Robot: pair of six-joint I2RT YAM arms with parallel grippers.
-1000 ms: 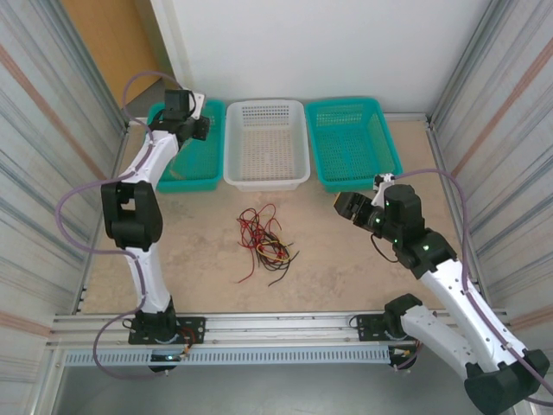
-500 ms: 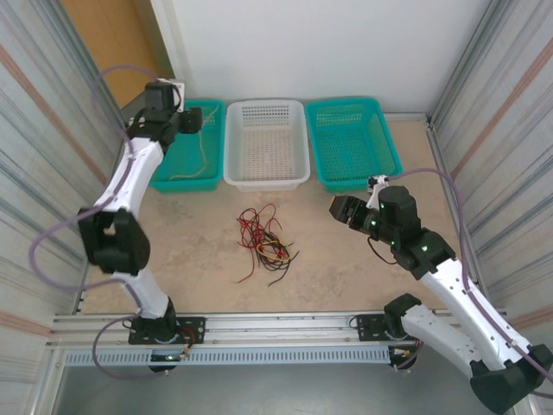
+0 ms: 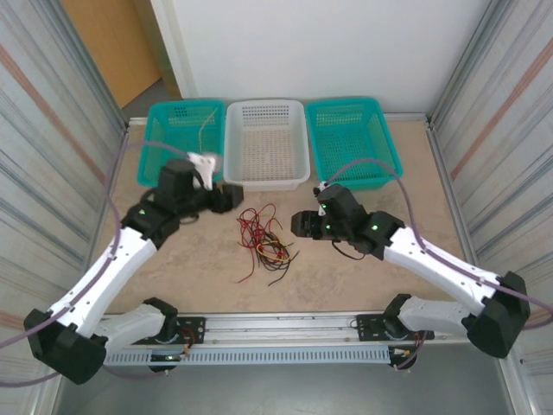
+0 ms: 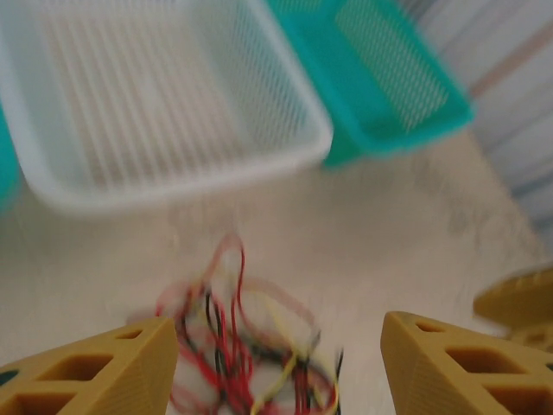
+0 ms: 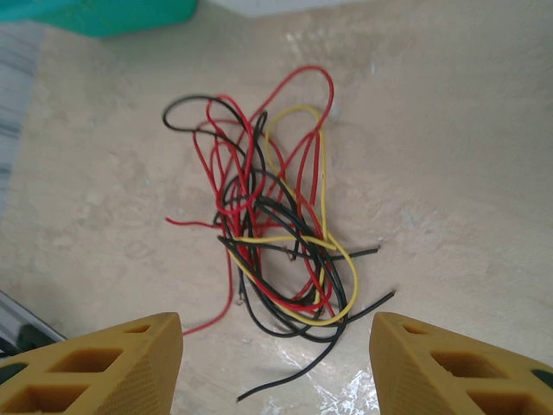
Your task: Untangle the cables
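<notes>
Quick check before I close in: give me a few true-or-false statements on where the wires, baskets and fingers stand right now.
1. The tangle of thin red, black and yellow wires lies on the beige table. True.
2. The right arm's fingers clamp a red wire. False: they stand open, with the wires lying free ahead of them.
3. The white mesh basket sits between two teal mesh baskets. True.
4. The left arm's fingers are shut. False: they stand wide apart and empty.

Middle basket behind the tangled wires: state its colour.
It is a white perforated plastic basket, clearest in the top external view.
</notes>
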